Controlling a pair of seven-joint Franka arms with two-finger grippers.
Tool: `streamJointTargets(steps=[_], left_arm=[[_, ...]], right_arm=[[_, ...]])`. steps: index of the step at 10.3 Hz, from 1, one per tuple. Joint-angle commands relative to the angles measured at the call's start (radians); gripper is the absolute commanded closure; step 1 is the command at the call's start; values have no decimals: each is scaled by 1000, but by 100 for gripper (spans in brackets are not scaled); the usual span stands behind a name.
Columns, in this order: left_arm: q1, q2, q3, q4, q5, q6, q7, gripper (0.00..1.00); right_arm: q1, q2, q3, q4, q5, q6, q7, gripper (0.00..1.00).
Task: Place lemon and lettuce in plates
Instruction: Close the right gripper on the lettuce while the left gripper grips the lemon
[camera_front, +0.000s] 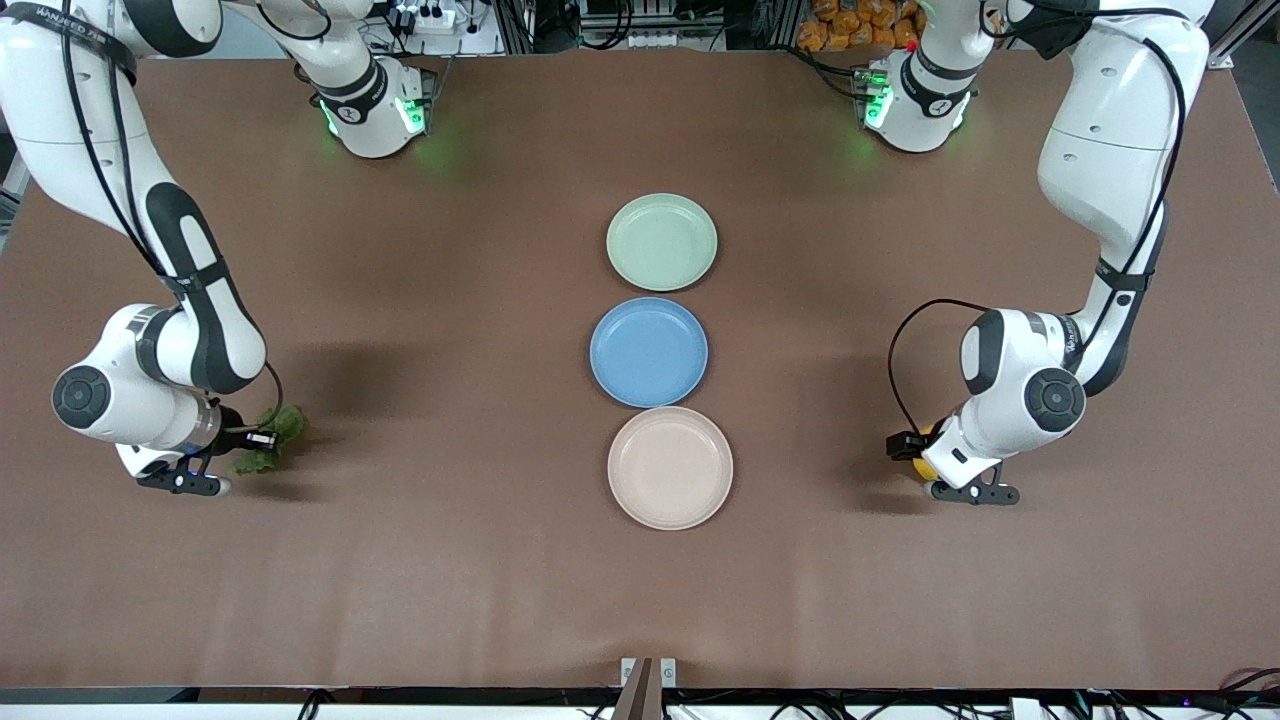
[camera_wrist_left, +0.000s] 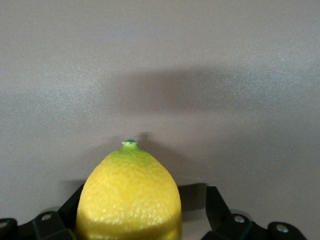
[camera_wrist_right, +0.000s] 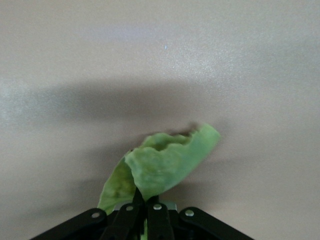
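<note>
Right gripper (camera_wrist_right: 145, 220) fingers pinched on lettuce (camera_wrist_right: 162, 167), left gripper (camera_wrist_left: 142, 215) open around lemon (camera_wrist_left: 129, 195), long axis pointing forward; plates (camera_front: 669, 467) lie well apart, between the arms.

The lemon (camera_wrist_left: 129, 200) sat between the two black fingers (camera_wrist_left: 220, 210) of the left claw (camera_wrist_left: 135, 220), its small green-tipped nub pointing away from the camera. Bare bench (camera_wrist_left: 160, 65) lay around the lemon, with a soft dark shadow just past the nub.

Blue plate (camera_front: 648, 352) on brown table (camera_front: 450, 560)
</note>
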Motion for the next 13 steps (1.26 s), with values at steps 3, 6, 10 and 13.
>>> streamJointTargets(steps=[3, 6, 10, 13], left_arm=[[0, -1, 2, -7, 17, 15, 5, 47], [-3, -5, 7, 3, 18, 8, 12, 73], [-17, -38, -1, 85, 44, -148, -3, 73], [-73, -44, -4, 145, 29, -154, -50, 73]], right_arm=[[25, -91, -1, 9, 2, -126, 19, 100], [39, -171, 7, -10, 2, -205, 54, 100], [73, -306, 28, -136, 86, -216, 105, 100], [178, -384, 28, -181, 86, -221, 292, 100]])
